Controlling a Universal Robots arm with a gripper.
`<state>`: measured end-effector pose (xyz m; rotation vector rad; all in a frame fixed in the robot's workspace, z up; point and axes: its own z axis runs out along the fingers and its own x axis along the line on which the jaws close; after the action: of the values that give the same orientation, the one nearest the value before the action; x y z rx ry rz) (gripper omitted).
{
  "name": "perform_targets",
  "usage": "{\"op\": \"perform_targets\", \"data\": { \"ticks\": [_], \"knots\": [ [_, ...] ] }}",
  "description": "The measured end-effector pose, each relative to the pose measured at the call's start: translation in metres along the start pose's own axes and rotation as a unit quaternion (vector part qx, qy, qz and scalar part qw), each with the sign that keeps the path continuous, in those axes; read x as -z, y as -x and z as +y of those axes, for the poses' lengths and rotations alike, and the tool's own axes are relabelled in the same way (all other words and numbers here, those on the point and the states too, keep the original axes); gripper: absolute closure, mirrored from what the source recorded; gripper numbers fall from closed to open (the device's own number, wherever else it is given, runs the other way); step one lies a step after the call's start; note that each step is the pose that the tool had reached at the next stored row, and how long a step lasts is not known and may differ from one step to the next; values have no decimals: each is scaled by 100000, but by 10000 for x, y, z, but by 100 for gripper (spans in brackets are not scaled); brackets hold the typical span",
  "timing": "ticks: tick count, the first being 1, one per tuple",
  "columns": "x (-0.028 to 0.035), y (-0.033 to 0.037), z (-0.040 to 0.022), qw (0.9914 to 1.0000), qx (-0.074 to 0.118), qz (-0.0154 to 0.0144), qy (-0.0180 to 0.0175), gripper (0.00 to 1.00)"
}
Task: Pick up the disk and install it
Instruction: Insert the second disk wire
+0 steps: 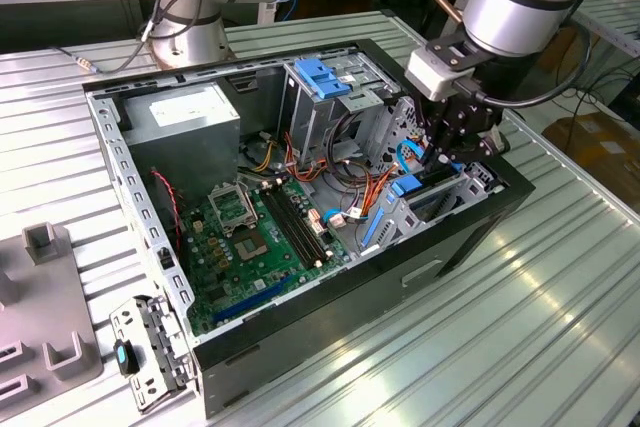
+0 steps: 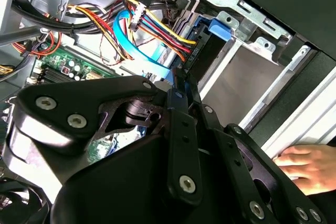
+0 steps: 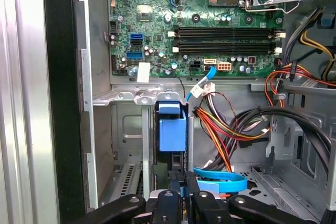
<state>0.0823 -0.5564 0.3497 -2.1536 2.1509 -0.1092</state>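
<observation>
While my gripper [image 1: 452, 159] hangs low inside the open case [image 1: 470, 237], at the drive bay [image 1: 440, 202] on the exterior view's right, I log the following.

Gripper: black linkage; fingers [image 3: 181, 184] drawn close together in both wrist views, pinching the thin end of the disk [image 3: 172, 129]. In the second wrist view the same fingers [image 2: 181, 90] meet at a narrow blue edge beside the flat blue cable [image 2: 137, 51].

Disk: standing on edge in a slot of the bay, blue carrier end [image 1: 408, 186] showing above the metal rails; seated between two silver dividers in the first wrist view. How deep it sits I cannot tell.

Flat blue cable [image 3: 220, 182]: looped just beside the gripper, near the disk's lower end.

Wire bundle [image 3: 231, 129]: red, yellow, orange and black, running beside the bay.

Motherboard [image 1: 250, 242]: green, on the case floor, memory slots [image 3: 226, 40] empty-looking, black.

Cage with blue handle [image 1: 322, 77]: upright, further back in the case.

Grey power box [image 1: 195, 122]: rear corner, exterior view's left.

A person's hand [image 2: 310, 166]: resting on the table beside the case, in the second wrist view.

Table [image 1: 540, 347]: ribbed metal, bearing the case; a small metal bracket [image 1: 145, 352] lies just beside the case's near corner.
</observation>
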Motion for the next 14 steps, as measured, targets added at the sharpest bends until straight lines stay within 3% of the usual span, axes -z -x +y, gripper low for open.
{"op": "perform_targets", "data": {
  "ticks": [14],
  "knots": [
    [-14,-11,-3,100000,-10,-126,-103,84]
  ]
}}
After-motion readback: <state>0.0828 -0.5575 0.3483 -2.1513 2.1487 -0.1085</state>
